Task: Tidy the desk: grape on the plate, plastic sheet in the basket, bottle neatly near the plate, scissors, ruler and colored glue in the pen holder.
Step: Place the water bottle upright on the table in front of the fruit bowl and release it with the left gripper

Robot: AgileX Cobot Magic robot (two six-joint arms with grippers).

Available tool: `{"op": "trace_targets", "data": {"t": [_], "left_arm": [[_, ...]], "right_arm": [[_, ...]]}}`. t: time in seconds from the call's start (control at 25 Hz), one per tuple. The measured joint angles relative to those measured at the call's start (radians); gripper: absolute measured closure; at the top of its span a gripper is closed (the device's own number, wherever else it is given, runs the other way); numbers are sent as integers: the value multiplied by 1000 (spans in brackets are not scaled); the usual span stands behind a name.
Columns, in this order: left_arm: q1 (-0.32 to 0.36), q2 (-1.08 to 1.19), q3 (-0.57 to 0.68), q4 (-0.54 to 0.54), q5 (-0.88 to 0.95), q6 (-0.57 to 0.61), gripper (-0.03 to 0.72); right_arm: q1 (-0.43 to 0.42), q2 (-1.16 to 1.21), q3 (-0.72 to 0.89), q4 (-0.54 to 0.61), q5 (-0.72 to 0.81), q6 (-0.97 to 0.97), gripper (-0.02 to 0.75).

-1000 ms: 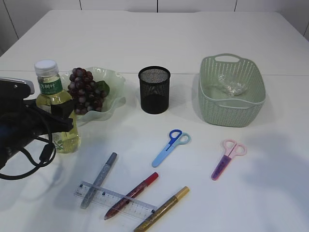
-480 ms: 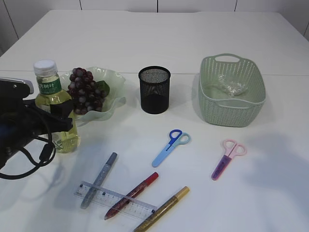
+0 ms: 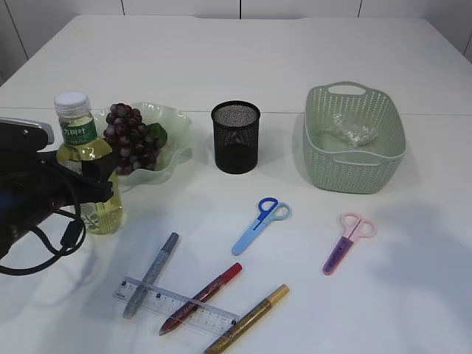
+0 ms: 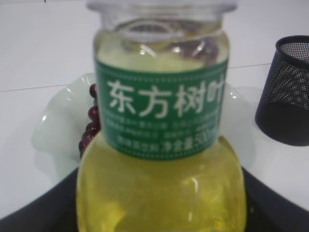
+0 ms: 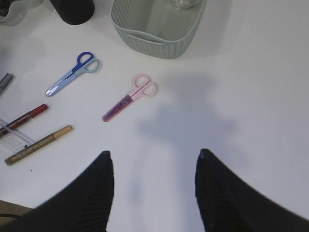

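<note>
My left gripper [image 3: 92,184] is opening around the bottle [image 3: 87,173] of yellow liquid, upright just left of the green plate [image 3: 175,124] that holds the grapes [image 3: 133,140]. The left wrist view is filled by the bottle [image 4: 159,121] between the jaws [image 4: 159,205]. The plastic sheet [image 3: 354,131] lies in the green basket [image 3: 354,173]. Blue scissors [image 3: 259,221], pink scissors [image 3: 348,240], a clear ruler [image 3: 177,304] and silver [image 3: 151,273], red [image 3: 200,297] and gold [image 3: 247,318] glue pens lie on the table. The black mesh pen holder [image 3: 236,136] stands mid-table. My right gripper [image 5: 153,159] is open above bare table, out of the exterior view.
The ruler lies over the silver and red pens near the table's front edge. The right wrist view shows the pink scissors [image 5: 130,99], blue scissors [image 5: 72,75] and the basket [image 5: 154,41] ahead of the jaws.
The bottle in my left gripper has not moved, staying beside the plate. Nothing else has moved either.
</note>
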Motion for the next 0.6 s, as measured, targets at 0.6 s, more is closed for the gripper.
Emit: {"op": "trace_targets", "data": {"t": [0.6], "left_arm": [[0,0,0,9,-1,0,116]], "right_arm": [[0,0,0,12,0,-2,307]]}}
